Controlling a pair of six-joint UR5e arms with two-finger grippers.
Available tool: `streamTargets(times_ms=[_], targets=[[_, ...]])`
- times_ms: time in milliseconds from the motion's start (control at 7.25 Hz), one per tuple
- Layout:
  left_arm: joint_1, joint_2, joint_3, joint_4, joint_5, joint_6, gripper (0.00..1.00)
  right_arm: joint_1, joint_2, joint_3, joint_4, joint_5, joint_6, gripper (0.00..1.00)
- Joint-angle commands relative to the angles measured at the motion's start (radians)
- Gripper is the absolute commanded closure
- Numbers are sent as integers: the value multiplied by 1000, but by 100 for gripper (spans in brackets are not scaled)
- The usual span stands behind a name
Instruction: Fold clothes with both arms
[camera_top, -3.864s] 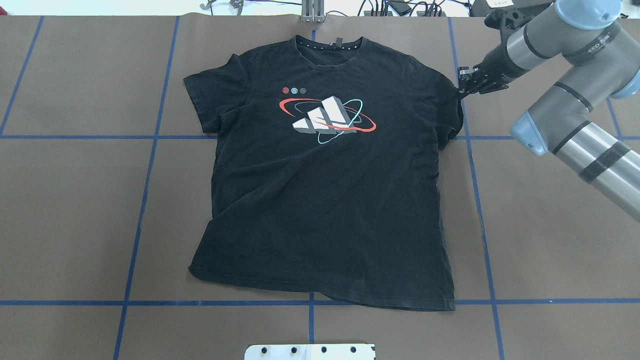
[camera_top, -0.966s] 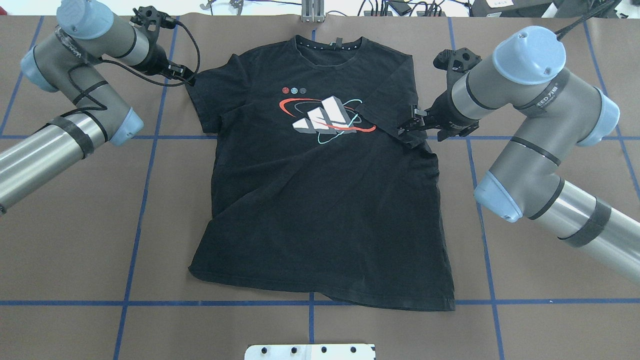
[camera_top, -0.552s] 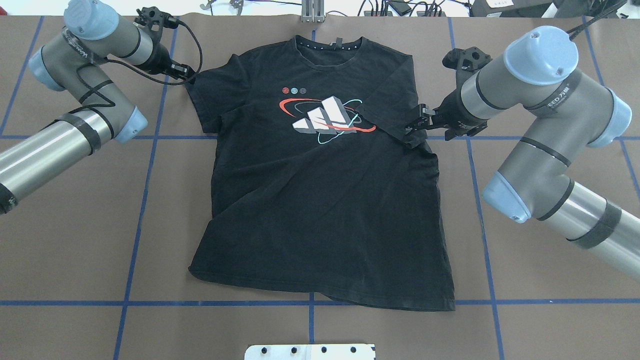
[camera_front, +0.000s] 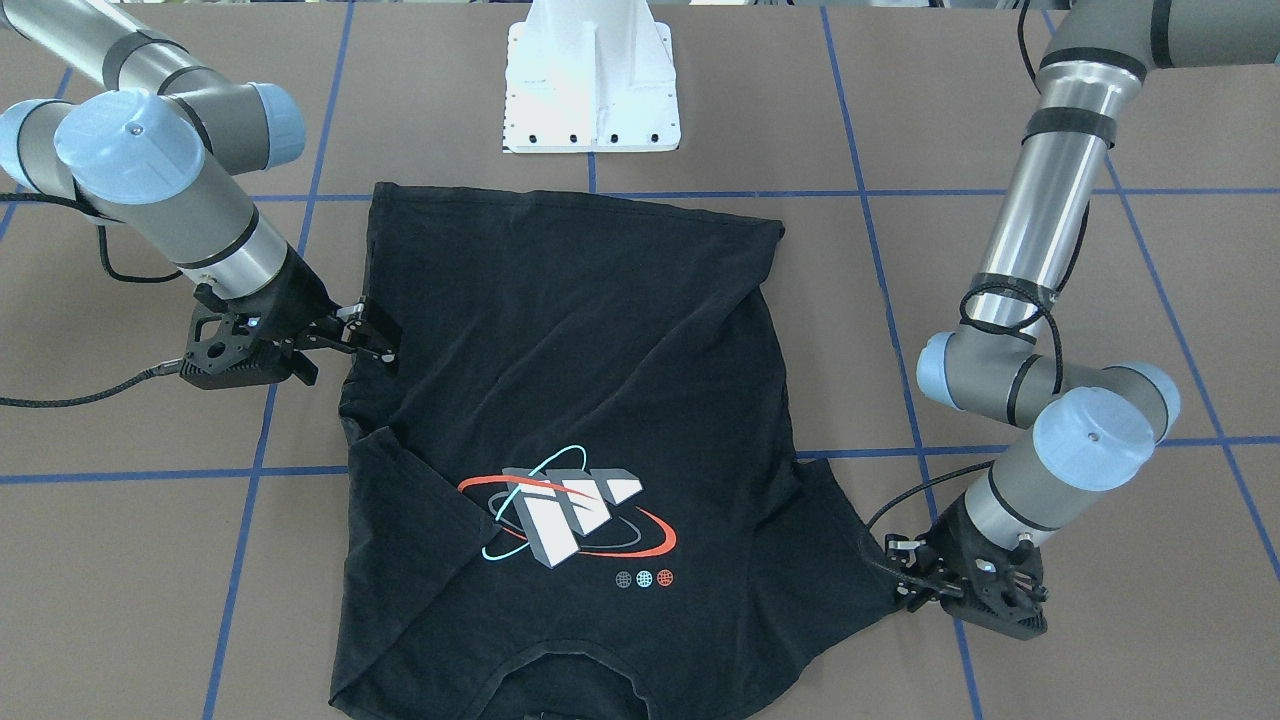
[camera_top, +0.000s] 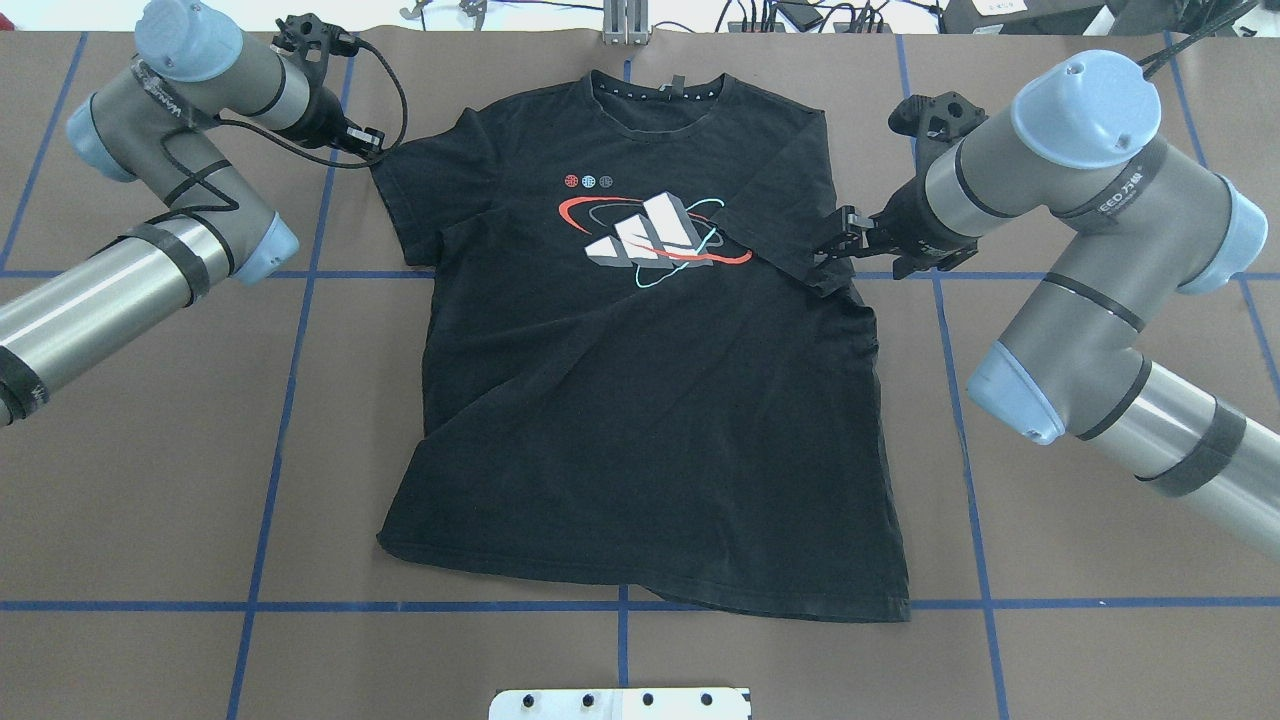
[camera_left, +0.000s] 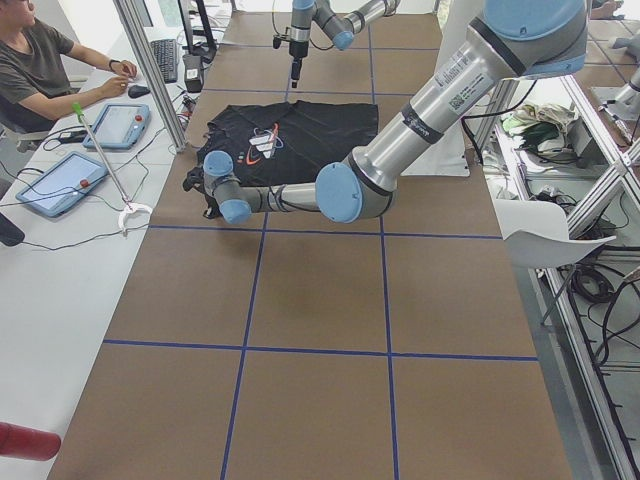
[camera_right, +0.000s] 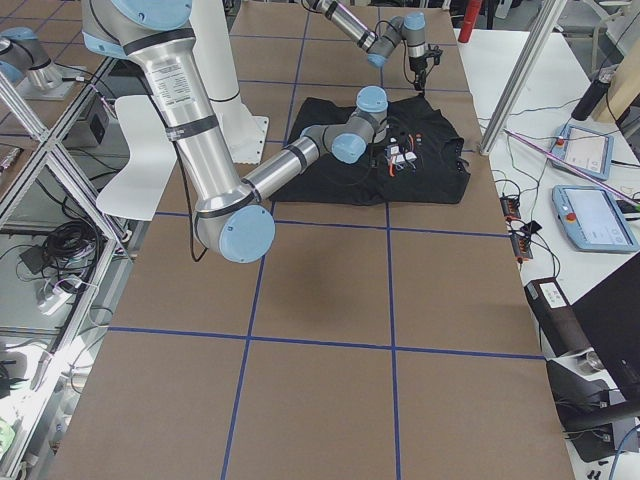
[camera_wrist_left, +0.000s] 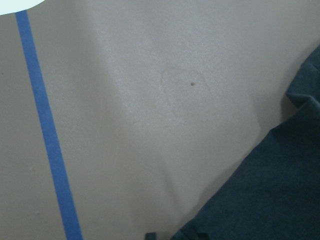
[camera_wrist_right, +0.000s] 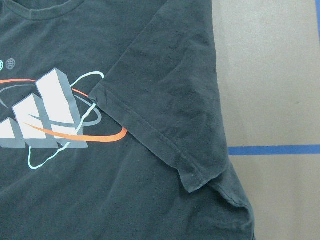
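Observation:
The black T-shirt (camera_top: 640, 420) lies flat, collar at the far edge, chest graphic (camera_top: 650, 240) up. Its right sleeve (camera_top: 790, 220) is folded inward over the chest and lies flat in the right wrist view (camera_wrist_right: 170, 110). My right gripper (camera_top: 835, 243) hovers at that sleeve's outer corner with its fingers apart, holding nothing; it also shows in the front-facing view (camera_front: 368, 333). My left gripper (camera_top: 376, 150) sits low at the hem of the left sleeve (camera_top: 430, 190), fingers apart at the cloth's edge (camera_front: 898, 575). The left wrist view shows only the sleeve's edge (camera_wrist_left: 280, 185).
Brown table cover with blue tape lines (camera_top: 300, 330). The white mounting base (camera_front: 592, 80) stands at the near edge. Cables and plugs (camera_top: 800, 15) lie past the far edge. An operator (camera_left: 40, 70) sits beside the table with tablets.
The right sleeve, flat outward 3.9 s ago, is now folded onto the chest. In the last second the right gripper let go and backed off rightward. The left arm came in to the left sleeve.

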Motion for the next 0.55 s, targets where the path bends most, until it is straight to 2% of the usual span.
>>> streamTargets(times_ms=[0,138,276,414], targets=[[-10,0,-31,2,-11,-32,100,2,2,1,0,2,0,0],[-15,8,-109,10,-24,-84,100,2,2,0,0,2,0,0],[-13,23,-189,26,-76,-144,100,11,2,0,-2,5,-2,0],[-13,31,-326,134,-136,-252,100,15,2,-3,-2,10,-3,0]])
